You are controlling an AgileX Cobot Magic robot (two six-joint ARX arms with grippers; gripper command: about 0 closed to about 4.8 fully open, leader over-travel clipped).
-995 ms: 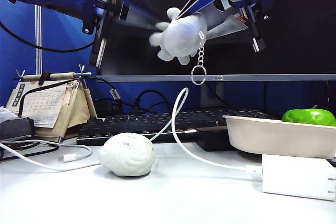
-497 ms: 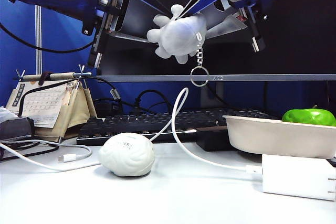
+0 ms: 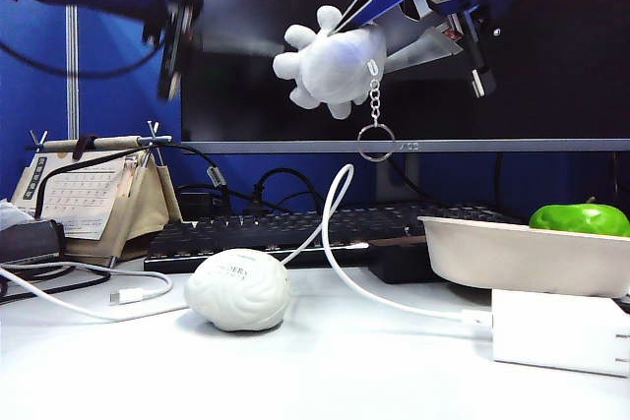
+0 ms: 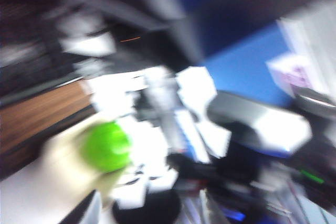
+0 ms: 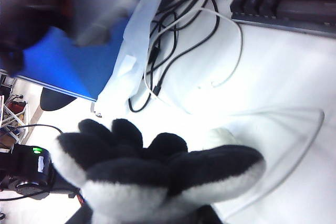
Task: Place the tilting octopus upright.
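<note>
1. Octopus (image 3: 333, 66) airborne at upper centre of the exterior view, well above the table (image 3: 325, 371), tentacles splayed toward the left of frame. Not upright, not set down.
2. Right gripper (image 3: 379, 41) at upper right of centre, clamped on the octopus from the right; right wrist view shows dark-shaded plush lobes (image 5: 157, 166) filling the lower frame between the fingers.
3. Left gripper (image 3: 177, 17) at upper left, motion-blurred, apart from the toy, nothing held. Finger spread unreadable in the blur; left wrist view smeared too. Jaws judged part open.
4. Progress: lift done, single-arm hold. Left to do, by judgement: rotate head up, lower to bare table, release.
5. Materials: octopus soft light-gray plush, rounded head, stubby rounded tentacles; metal chain and ring (image 3: 372, 141) dangling below it.
6. Brain-shaped ball (image 3: 238, 289) on the table lower left of centre: smooth white, grooved, squishy-looking. Not the target.
7. White cable (image 3: 340, 243) looping behind the ball, white adapter block (image 3: 556, 331) lower right, shallow beige tray (image 3: 512, 253) with glossy green fruit (image 3: 579, 218) at right edge.
</note>
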